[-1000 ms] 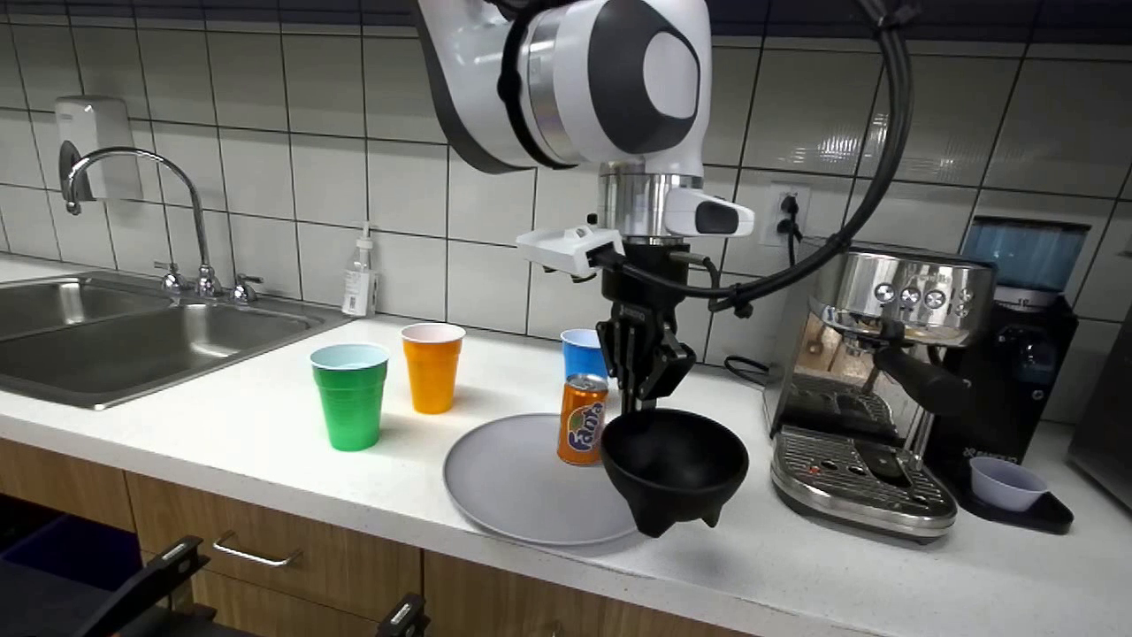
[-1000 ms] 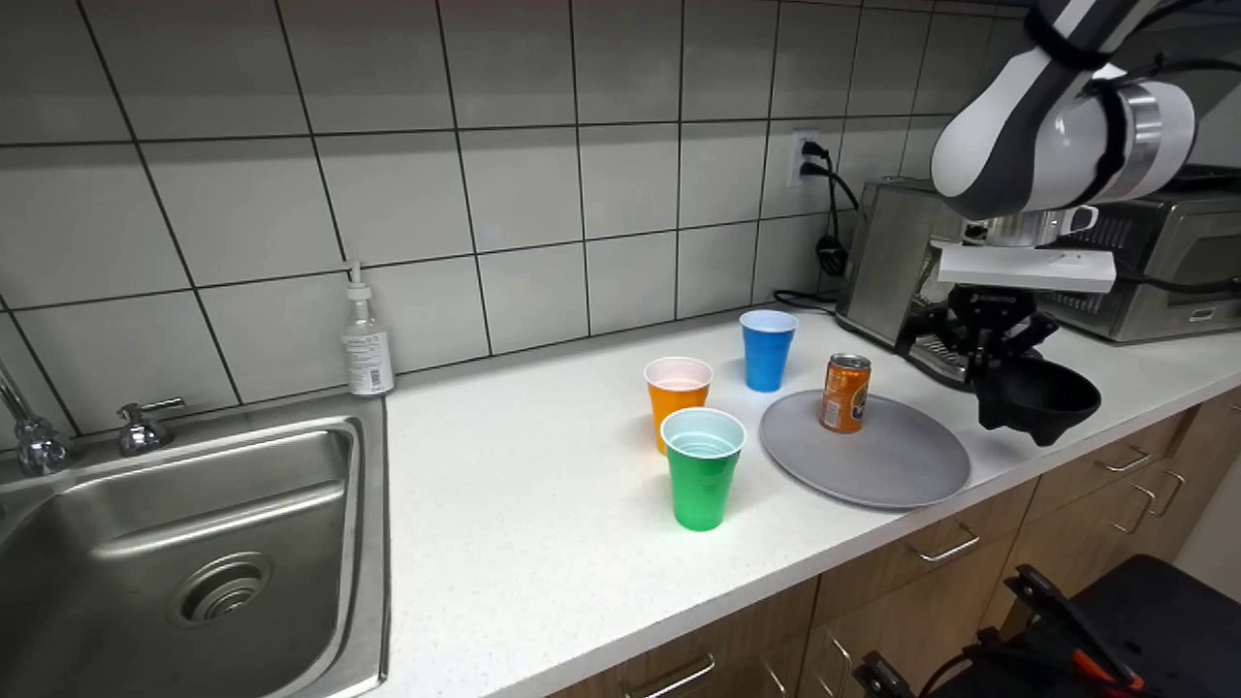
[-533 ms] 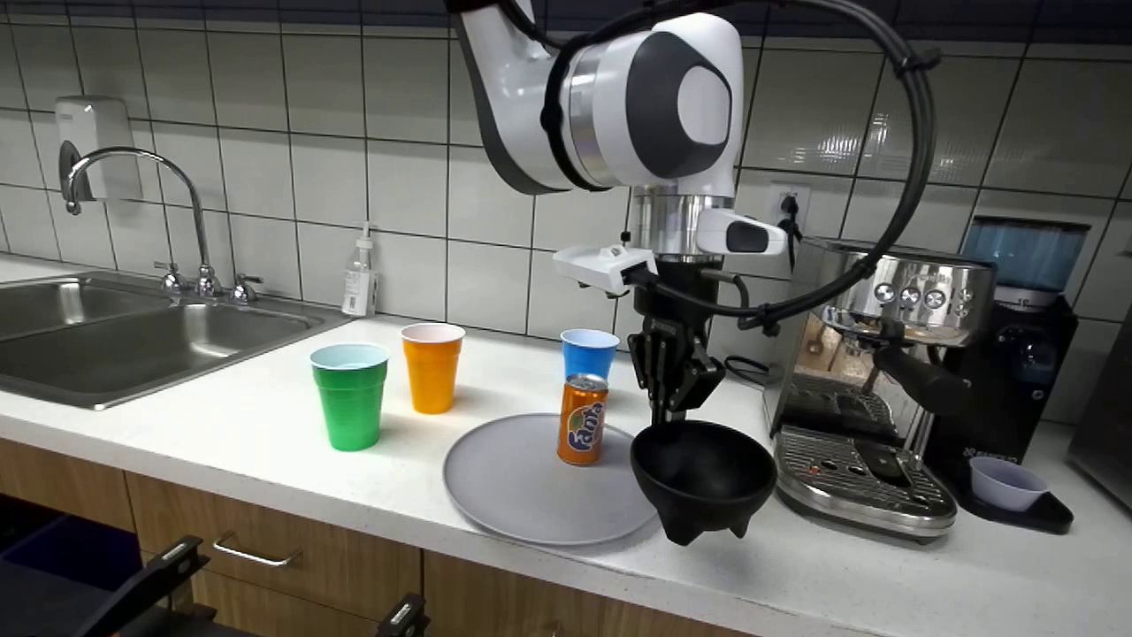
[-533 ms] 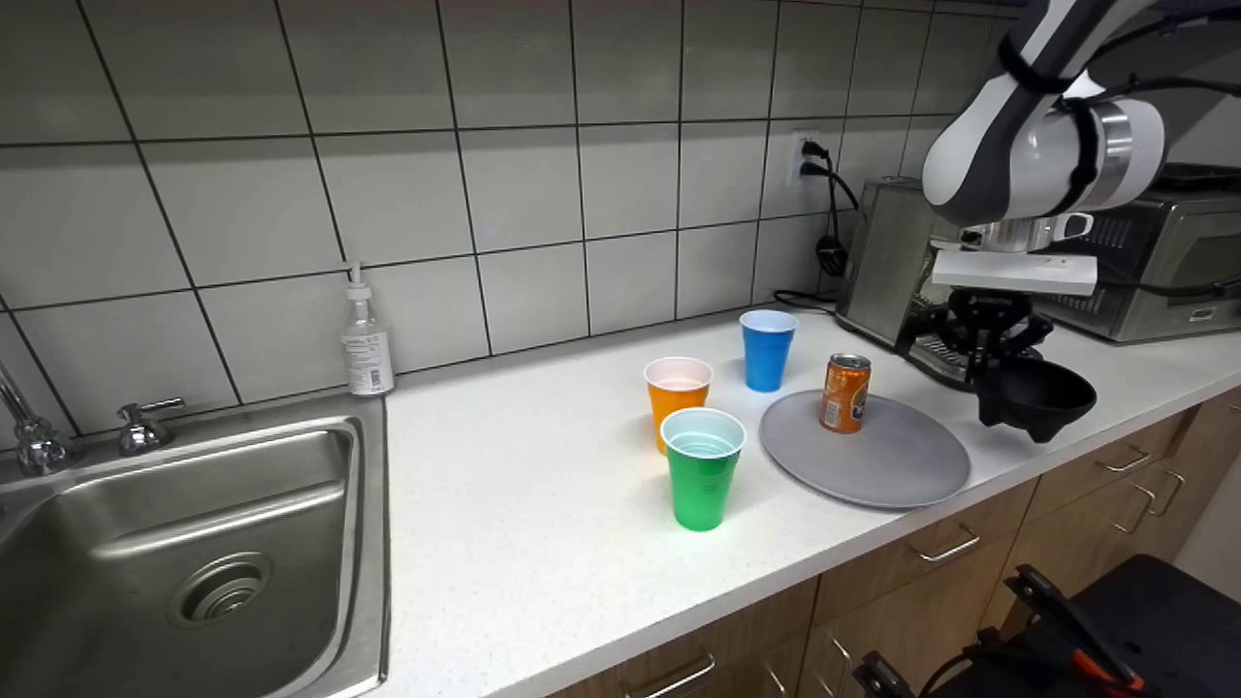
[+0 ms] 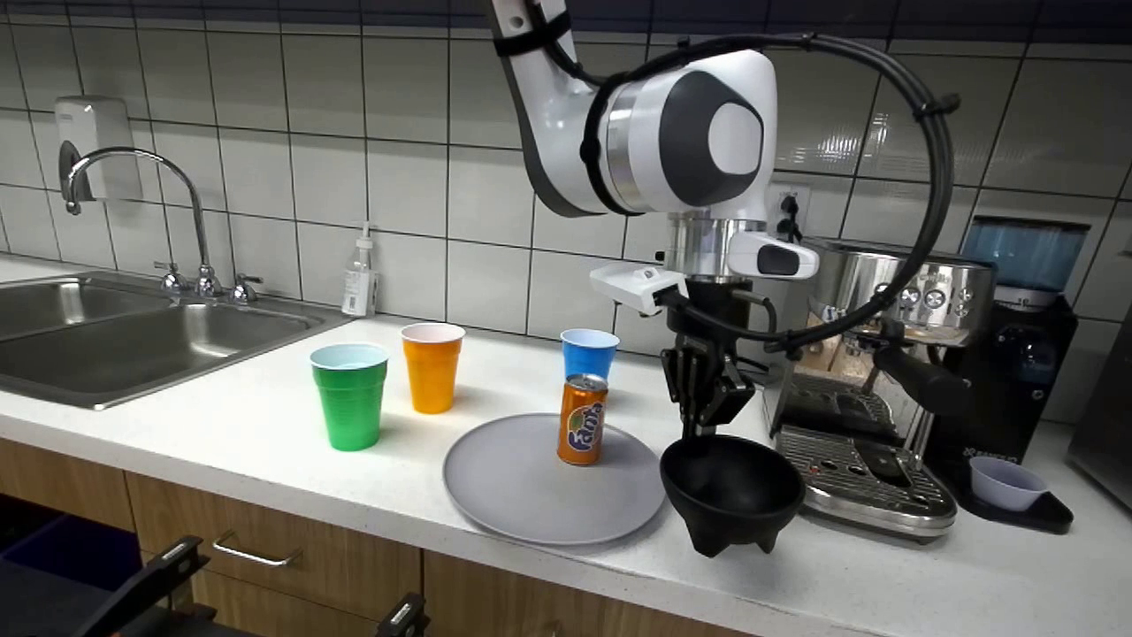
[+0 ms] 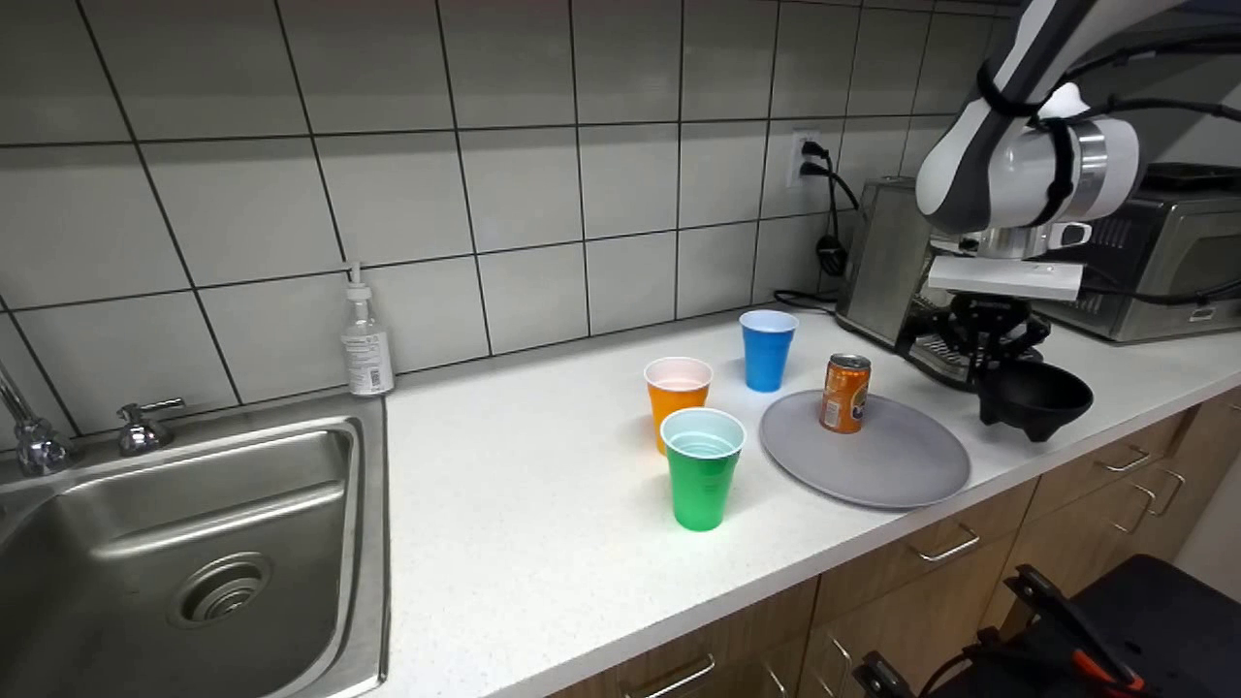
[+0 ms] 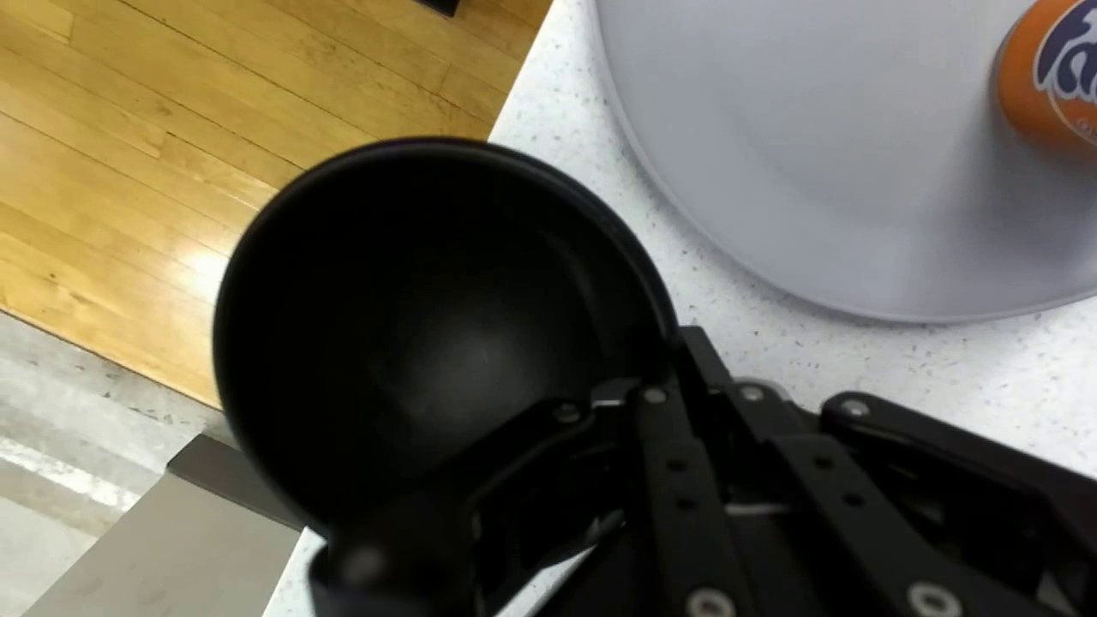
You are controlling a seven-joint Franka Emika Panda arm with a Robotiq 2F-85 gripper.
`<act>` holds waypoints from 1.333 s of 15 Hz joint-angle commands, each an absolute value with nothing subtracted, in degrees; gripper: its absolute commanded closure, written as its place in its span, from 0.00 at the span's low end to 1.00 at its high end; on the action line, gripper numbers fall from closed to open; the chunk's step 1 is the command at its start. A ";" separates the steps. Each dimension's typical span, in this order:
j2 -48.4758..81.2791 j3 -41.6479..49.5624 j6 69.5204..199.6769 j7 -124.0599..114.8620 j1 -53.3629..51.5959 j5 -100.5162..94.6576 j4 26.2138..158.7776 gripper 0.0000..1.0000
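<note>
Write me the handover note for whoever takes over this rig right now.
Jaws: shut on the rim of the black bowl.
Bowl: appears held up off the counter, beside the gray plate; it looks empty in the wrist view.
Nearby: Fanta can upright on the plate; green cup, orange cup and blue cup standing on the counter.
Done: bowl gripped.
Left: bowl not yet let go; probably best lowered slowly, minding the plate.

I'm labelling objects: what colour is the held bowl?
The bowl is plain black, showing best in an exterior view.
</note>
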State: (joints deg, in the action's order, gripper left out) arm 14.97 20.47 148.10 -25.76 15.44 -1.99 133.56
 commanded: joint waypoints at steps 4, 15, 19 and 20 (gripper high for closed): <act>19.32 21.48 146.07 -24.68 15.79 0.52 128.51 0.98; 24.49 21.05 145.66 -24.18 15.92 3.32 123.37 0.98; 26.17 20.66 145.34 -24.07 15.84 4.01 121.75 0.98; 26.53 20.56 145.25 -24.09 15.78 4.16 121.44 0.98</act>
